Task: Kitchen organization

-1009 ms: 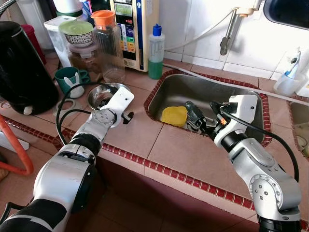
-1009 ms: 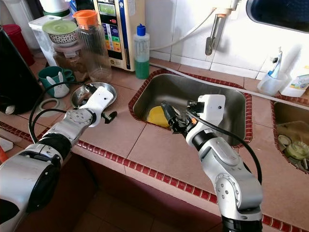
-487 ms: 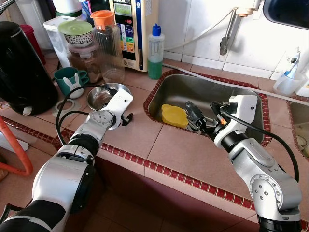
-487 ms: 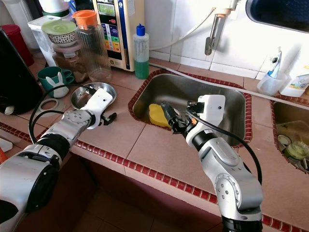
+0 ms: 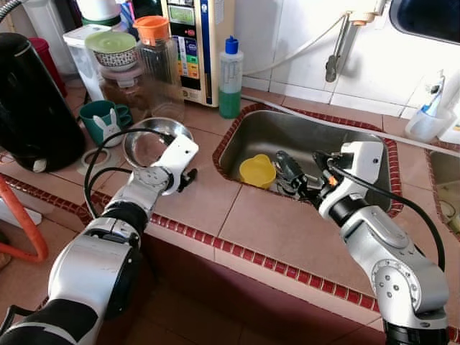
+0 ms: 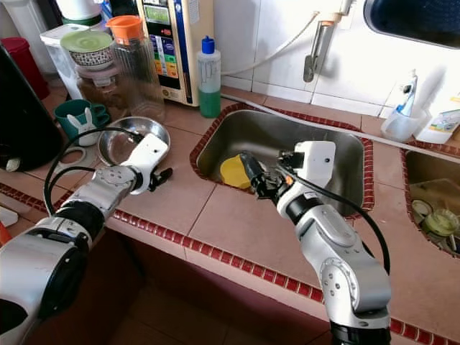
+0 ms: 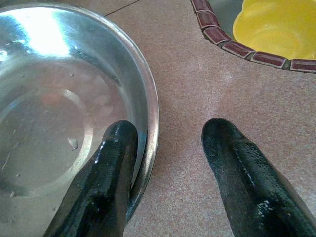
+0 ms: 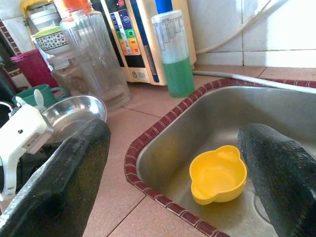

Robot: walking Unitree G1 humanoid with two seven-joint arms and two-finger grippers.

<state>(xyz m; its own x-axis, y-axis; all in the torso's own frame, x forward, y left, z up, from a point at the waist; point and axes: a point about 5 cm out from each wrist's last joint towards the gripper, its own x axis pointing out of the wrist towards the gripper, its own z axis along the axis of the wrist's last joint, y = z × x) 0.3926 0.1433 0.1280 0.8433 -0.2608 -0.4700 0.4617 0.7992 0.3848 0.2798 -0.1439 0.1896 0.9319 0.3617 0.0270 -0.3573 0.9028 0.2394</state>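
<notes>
L gripper fingers spread, straddling steel bowl rim at frame left; R gripper spread wide, yellow bowl just left, in sink.

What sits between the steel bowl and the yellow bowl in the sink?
Bare counter tile, then the sink's red-tiled rim, as the left wrist view shows. The left gripper straddles the steel bowl edge; the yellow bowl lies beyond the rim.
</notes>
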